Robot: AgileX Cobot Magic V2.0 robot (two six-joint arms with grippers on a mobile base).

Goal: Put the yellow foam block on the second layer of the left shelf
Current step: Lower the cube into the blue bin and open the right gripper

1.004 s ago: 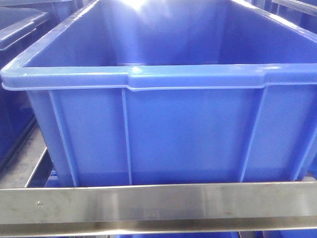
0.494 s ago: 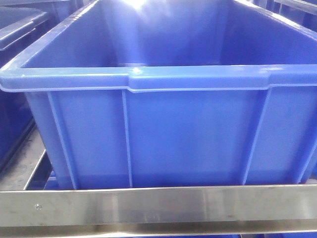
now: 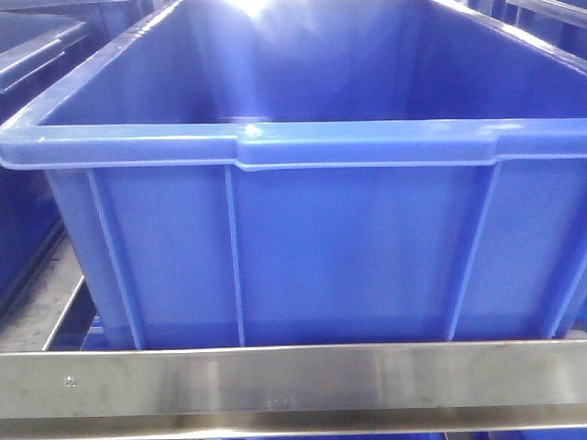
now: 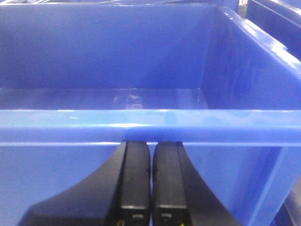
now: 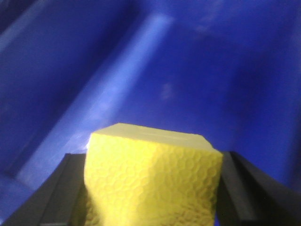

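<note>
The yellow foam block (image 5: 153, 179) fills the bottom of the right wrist view, clamped between the two black fingers (image 5: 70, 188) of my right gripper (image 5: 153, 162), which is shut on it. Behind it is blurred blue plastic. My left gripper (image 4: 151, 146) is shut with nothing between its pads, its tips just under the rim of a blue crate (image 4: 150, 125). In the front view neither gripper nor the block shows; only a large blue crate (image 3: 293, 247) on a shelf with a metal front rail (image 3: 293, 380).
The blue crate's inside (image 4: 113, 70) looks bare in the left wrist view. Other blue crates stand at the left (image 3: 37, 55) and right (image 3: 550, 18). A slatted metal shelf floor (image 3: 46, 312) shows left of the crate.
The front view has shifted very slightly; the crate sits a touch lower and left in the picture. My right gripper has moved and turned.
</note>
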